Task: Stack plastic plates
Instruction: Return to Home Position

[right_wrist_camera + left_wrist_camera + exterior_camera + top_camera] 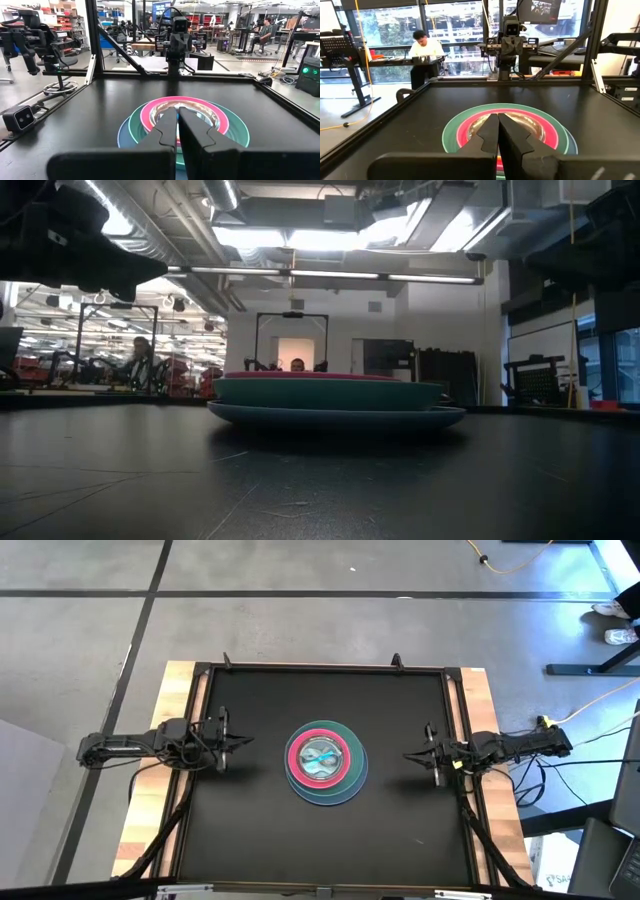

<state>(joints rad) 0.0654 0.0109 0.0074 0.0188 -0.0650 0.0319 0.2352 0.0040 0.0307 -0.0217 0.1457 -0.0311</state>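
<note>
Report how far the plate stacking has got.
Done: the round plastic plates form one stack on the black table, large light blue plate lowest, teal plate, pink plate, small shiny silver dish on top. In hand: nothing; the left gripper and right gripper are shut, empty, at its opposite sides. Left: no loose plate shows.

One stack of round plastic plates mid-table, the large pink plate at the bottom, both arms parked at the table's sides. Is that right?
No: the bottom plate is the large light blue plate, with the teal plate on it and the pink plate above, as the low view shows. The rest holds: left gripper and right gripper at the sides.
</note>
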